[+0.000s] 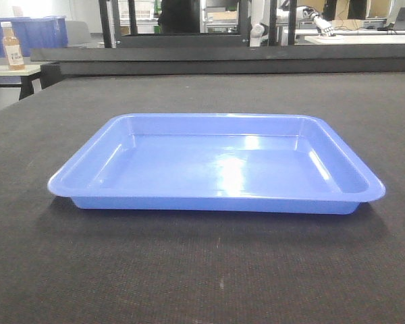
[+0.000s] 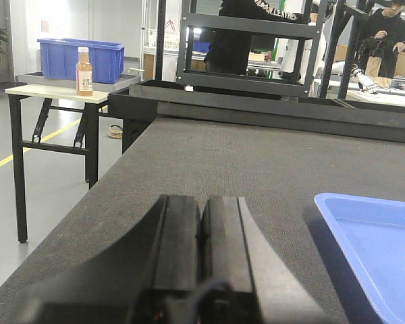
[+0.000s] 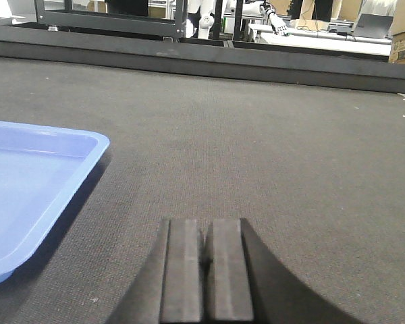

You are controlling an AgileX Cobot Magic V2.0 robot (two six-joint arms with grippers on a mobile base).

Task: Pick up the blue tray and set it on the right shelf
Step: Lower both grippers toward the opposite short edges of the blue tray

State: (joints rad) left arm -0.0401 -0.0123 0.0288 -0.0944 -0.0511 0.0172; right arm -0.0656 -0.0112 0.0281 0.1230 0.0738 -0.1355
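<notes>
Careful, your left gripper (image 2: 201,223) and right gripper (image 3: 205,239) are shut; the slick shallow light-blue plastic tray (image 1: 216,165) may slip out

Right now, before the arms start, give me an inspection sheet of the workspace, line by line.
Surface: dark felt-like table top, flat.
Job's things: blue tray lies flat and empty mid-table; right shelf not in view.
Clutter: nothing seen.
Grippers: left gripper shut, empty, tray on its right; right gripper shut, empty, tray on its left.
Cables: nothing seen.
Surroundings: side table with bottle and blue bin; black frame behind the table; person at the back.
</notes>
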